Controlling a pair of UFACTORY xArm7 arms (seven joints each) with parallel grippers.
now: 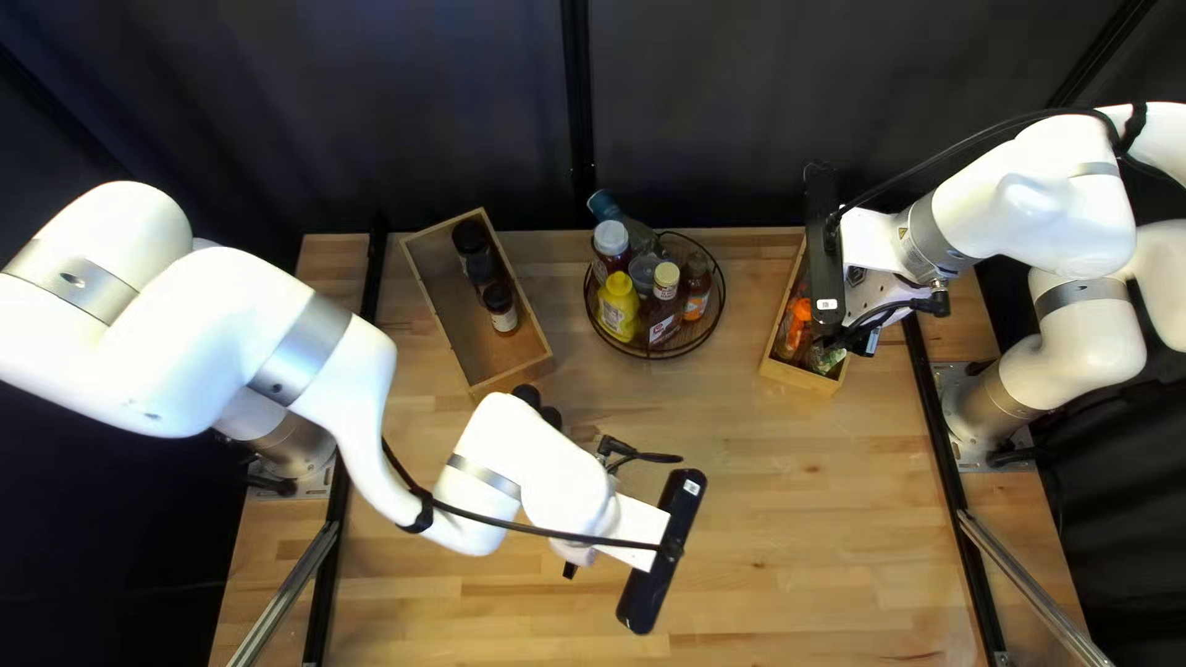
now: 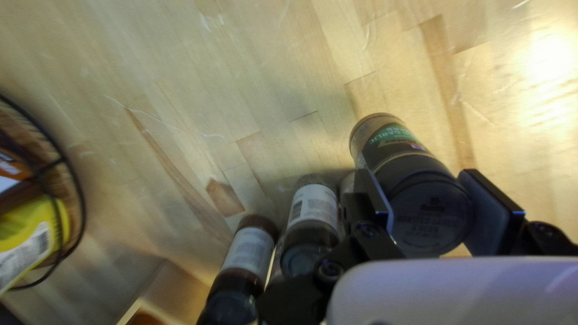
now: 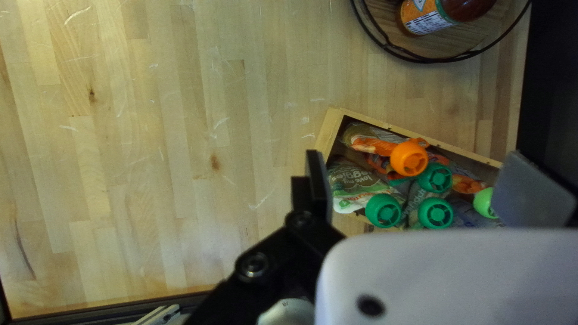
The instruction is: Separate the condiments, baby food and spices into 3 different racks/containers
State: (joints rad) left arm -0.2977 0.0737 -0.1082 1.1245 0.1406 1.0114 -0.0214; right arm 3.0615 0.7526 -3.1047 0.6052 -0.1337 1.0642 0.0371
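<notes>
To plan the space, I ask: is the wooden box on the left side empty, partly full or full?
Partly full: the box holds dark-capped jars along one side, with bare floor beside them.

The top left view slants down over the table [image 1: 791,519]; both wrist views face it closer, sharing the wire rack [image 3: 433,61].

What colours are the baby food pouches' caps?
The caps are orange and green, clearest in the right wrist view.
</notes>
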